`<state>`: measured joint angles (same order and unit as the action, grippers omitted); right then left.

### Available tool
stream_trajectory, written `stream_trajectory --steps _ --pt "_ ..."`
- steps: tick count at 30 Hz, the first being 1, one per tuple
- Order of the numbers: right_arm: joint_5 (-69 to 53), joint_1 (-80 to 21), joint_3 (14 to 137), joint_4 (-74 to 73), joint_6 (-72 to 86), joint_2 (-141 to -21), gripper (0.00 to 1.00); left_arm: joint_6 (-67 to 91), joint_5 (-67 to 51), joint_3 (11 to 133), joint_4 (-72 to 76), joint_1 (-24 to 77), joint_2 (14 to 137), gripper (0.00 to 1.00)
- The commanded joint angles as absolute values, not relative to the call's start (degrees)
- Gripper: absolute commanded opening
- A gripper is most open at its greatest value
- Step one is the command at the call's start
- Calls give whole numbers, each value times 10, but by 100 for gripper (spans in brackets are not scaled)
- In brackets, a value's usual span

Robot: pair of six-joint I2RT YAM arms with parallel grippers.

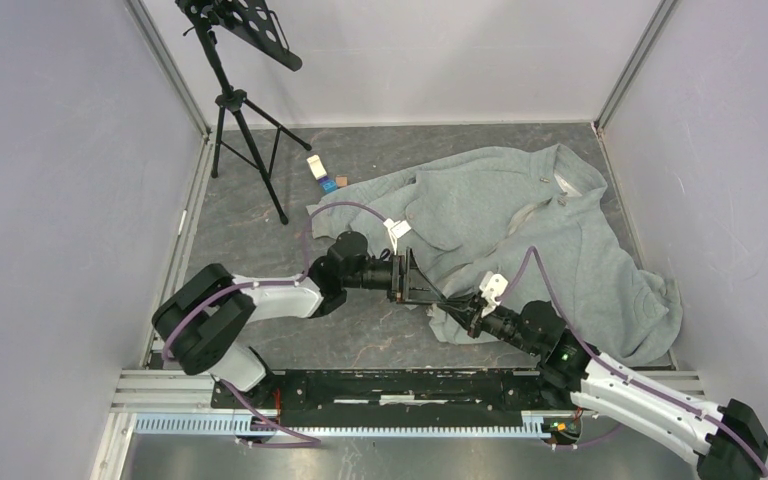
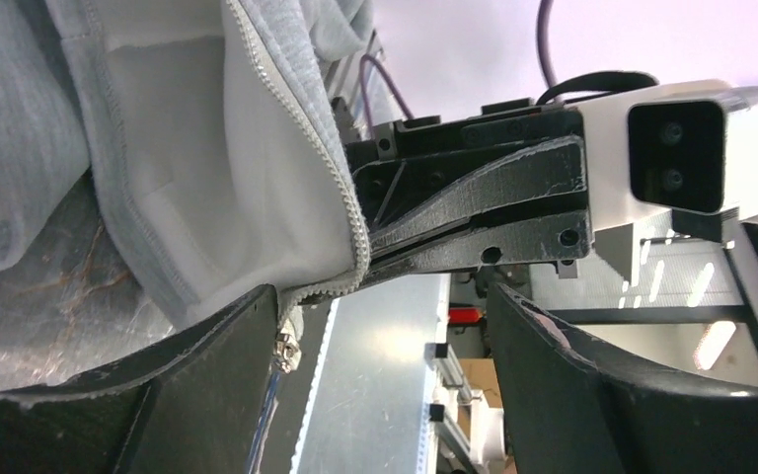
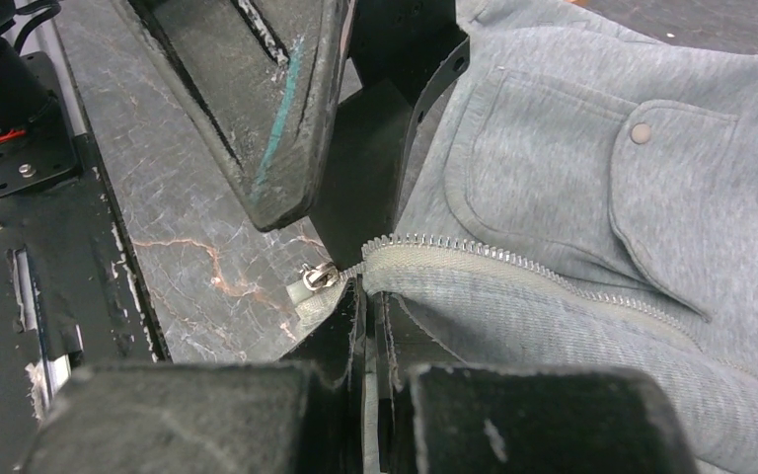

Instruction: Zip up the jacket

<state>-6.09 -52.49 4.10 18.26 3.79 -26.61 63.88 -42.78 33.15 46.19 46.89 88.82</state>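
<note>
- The table [image 1: 260,230] has a dark, marbled top; the jacket [image 1: 550,250] covers its right half, from the centre to the right edge.
- The jacket's long axis runs diagonally: the collar [image 1: 565,175] points to the far right corner and the hem points to the middle of the near edge. One sleeve extends toward the left edge.
- The fabric is light grey-green fleece, crumpled and lying flat, with pale lining exposed at the front edge.
- A black stand [image 1: 245,120] occupies the far left corner.
- The left gripper [image 2: 383,291] is spread wide and holds nothing. It sits at the hem corner near the middle of the table.
- The right gripper [image 3: 365,301] is pressed together, pinching the jacket at the bottom end of the zipper [image 3: 513,259].
- A rounded patch pocket [image 3: 553,168] lies beside the zipper.
- The pale zipper shows a single row of teeth along the front edge.
- The slider [image 3: 316,280] sits at the bottom end, just beside the right fingertips.
- A small snap [image 3: 640,131] sits on the pocket flap.
</note>
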Motion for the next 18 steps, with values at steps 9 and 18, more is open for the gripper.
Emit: stream_trajectory --steps 9,18 --pt "-120 -526 83 178 25 -265 1 546 -412 372 318 475 843 100" --pt "-65 -526 65 197 41 -231 1 557 -430 364 338 490 847 98"
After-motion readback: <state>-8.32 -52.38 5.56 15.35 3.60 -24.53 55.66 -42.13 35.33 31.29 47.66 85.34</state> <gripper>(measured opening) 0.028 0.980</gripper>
